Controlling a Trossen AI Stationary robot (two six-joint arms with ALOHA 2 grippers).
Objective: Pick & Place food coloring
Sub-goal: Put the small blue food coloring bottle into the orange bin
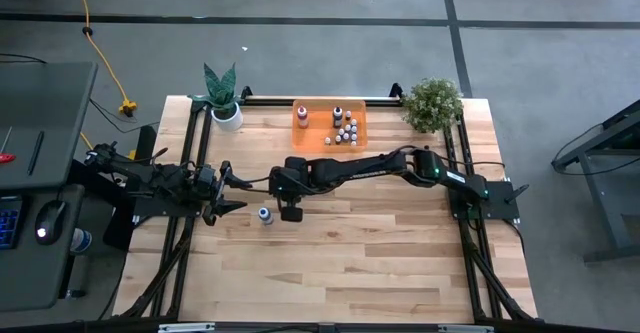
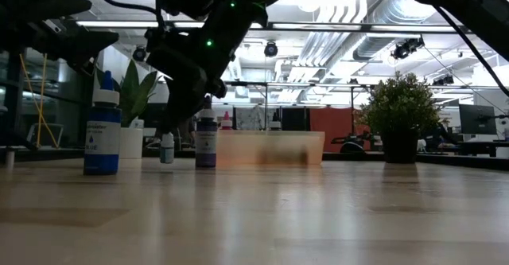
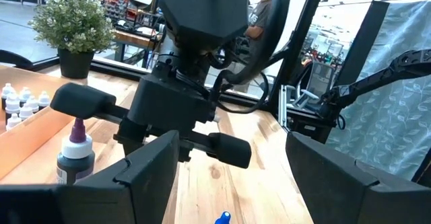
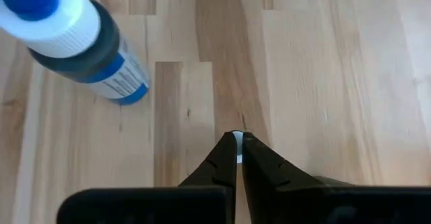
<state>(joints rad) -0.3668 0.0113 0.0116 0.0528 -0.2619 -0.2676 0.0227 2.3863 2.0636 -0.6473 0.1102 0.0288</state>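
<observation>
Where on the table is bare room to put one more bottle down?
Free: the wide near half of the table, below the blue bottle and both arms. Crowded: the orange tray between the two plants, and around the right gripper.

Right arm (image 3: 195,62) fills centre. Purple-capped bottle (image 3: 74,153) at 9 o'clock, white droppers (image 3: 20,103) in orange tray (image 3: 27,140), plant (image 3: 73,25) at 10, person (image 3: 259,15) at 12.

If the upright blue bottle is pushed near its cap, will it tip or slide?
Probably tip: the blue bottle stands tall on a narrow base. Lying down, its round body would likely roll.
</observation>
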